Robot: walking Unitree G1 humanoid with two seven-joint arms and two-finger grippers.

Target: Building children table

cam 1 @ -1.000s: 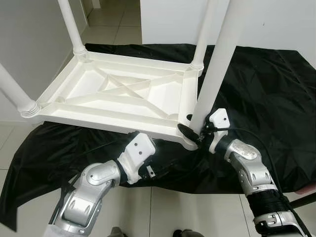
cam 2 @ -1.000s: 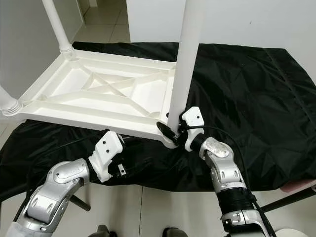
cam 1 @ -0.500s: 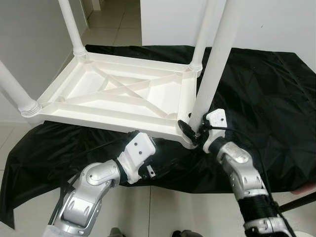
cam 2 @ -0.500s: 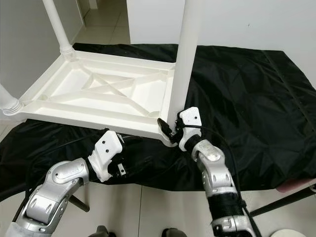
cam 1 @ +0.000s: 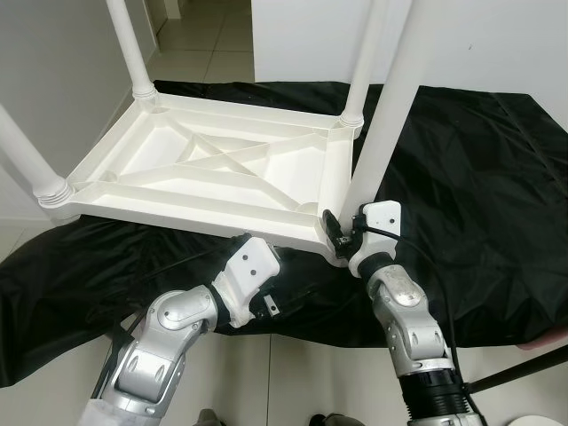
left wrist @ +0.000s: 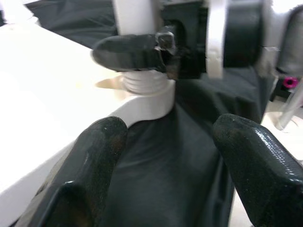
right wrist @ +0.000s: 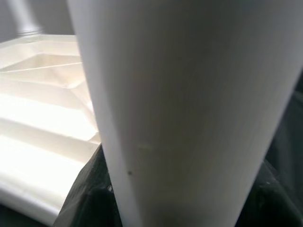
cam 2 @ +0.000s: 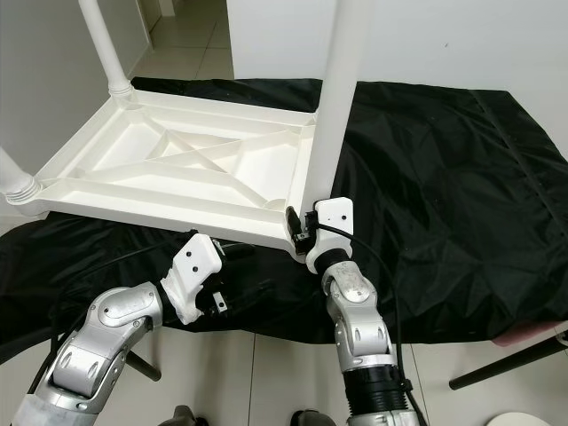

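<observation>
Right gripper (cam 1: 337, 232) clamps the base of a white table leg (cam 1: 386, 106).
Head views: upturned white table (cam 1: 213, 173) lies on black cloth (cam 1: 470, 186); the gripped leg stands at its 4 o'clock corner. Left gripper (cam 2: 232, 251) sits under the table's near edge. Left wrist view: its fingers (left wrist: 97, 156) are spread wide, empty, near the leg socket (left wrist: 147, 92). Right wrist view: the leg looms up close.

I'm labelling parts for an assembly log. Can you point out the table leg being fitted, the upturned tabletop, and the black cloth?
table leg (cam 1: 380, 133), left eye view, middle of its white shaft.
upturned tabletop (cam 1: 191, 209), left eye view, near edge rib.
black cloth (cam 1: 479, 195), left eye view, bare stretch right of the leg.
</observation>
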